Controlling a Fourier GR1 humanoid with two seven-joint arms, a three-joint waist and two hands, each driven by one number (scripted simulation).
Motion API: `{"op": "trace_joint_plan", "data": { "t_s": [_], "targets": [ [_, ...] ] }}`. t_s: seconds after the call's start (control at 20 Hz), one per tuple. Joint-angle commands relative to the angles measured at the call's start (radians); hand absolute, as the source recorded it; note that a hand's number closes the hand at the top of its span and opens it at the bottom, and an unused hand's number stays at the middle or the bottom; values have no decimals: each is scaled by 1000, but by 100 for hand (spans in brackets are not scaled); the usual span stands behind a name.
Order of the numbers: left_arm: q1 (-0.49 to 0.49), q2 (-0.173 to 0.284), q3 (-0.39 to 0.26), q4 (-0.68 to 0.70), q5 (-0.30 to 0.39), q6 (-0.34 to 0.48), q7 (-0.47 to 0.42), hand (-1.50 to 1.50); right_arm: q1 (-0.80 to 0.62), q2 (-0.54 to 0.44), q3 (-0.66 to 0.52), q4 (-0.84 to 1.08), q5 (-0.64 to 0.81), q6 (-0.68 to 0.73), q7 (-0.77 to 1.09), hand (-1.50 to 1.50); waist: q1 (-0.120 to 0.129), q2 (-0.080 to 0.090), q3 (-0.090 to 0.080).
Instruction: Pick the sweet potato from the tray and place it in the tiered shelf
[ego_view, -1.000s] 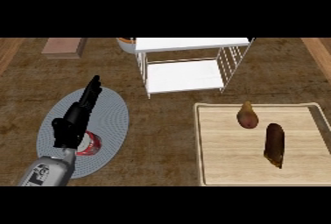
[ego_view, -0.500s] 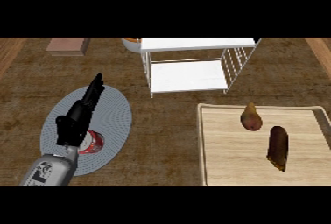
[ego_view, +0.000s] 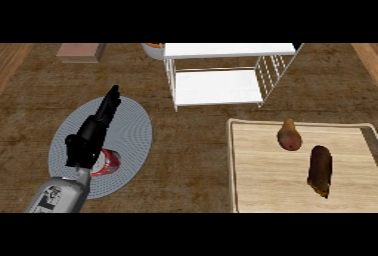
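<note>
1. The left hand rests open, fingers straight, over a grey plate on the worktop; the right hand is unseen.
2. The sweet potato lies on the tray, well right of that hand, long axis pointing away.
3. The shelf stands beyond.

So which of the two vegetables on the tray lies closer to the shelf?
The shorter, reddish-brown one at the tray's upper part; the darker, longer one lies lower right.

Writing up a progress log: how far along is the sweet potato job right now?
Nothing looks done yet. The sweet potato lies on the tray beside a lighter vegetable, and the tiered shelf holds nothing visible. Nothing is in hand: the left hand hangs open over a grey plate, and the right hand is out of view. Picking and placing remain.
</note>
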Motion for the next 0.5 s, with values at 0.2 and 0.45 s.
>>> {"op": "trace_joint_plan", "data": {
  "t_s": [0.2, 0.45],
  "targets": [
    [-33, -46, 34, 68, -12, -21, 8, 0, -189, -21, 98, -57, 52, 65, 291, -150, -7, 2, -1],
    [-25, -34, 55, 91, -23, -62, -33, 0, -243, 58, 218, -92, 208, 14, 354, -150, -5, 2, -2]
  ]
}}
